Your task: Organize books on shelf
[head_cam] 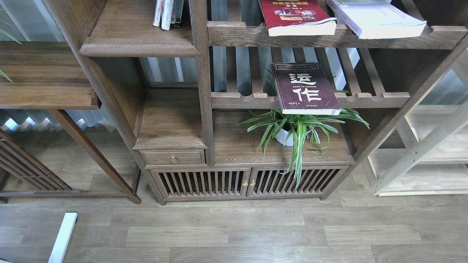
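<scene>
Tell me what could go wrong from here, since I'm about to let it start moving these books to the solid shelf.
1. The maroon book lies flat on a slatted shelf, its front edge past the rail, right above the potted plant; a clumsy grab could drop it onto the leaves.
2. The red book and white book also overhang their rail and might slide off.
3. Upright books already on the solid shelf could topple when nudged.
</scene>
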`<action>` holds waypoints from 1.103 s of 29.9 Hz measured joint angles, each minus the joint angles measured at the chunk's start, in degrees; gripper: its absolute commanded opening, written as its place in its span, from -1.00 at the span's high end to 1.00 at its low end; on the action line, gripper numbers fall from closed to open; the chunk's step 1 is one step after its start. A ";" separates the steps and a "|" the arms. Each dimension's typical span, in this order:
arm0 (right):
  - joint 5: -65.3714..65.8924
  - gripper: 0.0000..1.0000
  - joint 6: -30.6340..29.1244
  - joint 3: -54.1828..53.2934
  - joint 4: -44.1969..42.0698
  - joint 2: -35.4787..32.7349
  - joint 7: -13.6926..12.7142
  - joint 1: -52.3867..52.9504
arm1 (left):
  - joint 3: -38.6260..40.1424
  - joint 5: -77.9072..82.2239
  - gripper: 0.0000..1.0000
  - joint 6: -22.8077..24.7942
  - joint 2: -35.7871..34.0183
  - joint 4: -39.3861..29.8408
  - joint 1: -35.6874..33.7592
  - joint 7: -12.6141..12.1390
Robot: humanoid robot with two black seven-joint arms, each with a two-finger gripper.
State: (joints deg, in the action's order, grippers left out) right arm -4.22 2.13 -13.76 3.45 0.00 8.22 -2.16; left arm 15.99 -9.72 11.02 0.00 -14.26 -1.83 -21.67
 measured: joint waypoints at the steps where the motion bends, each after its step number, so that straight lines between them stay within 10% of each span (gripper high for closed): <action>1: 0.05 -1.00 -0.03 -0.48 0.42 0.00 0.10 -0.34 | 1.41 -0.01 -0.99 0.01 0.00 0.01 0.16 0.38; 33: 0.34 -1.00 -0.84 -16.88 6.39 0.00 1.27 1.86 | 9.12 -0.28 -0.99 -0.39 0.00 -0.08 -5.22 0.73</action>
State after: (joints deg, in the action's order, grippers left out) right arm -3.88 1.29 -30.64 9.84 0.00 9.50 -0.31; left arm 25.11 -9.99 10.64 0.00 -14.34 -7.04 -20.94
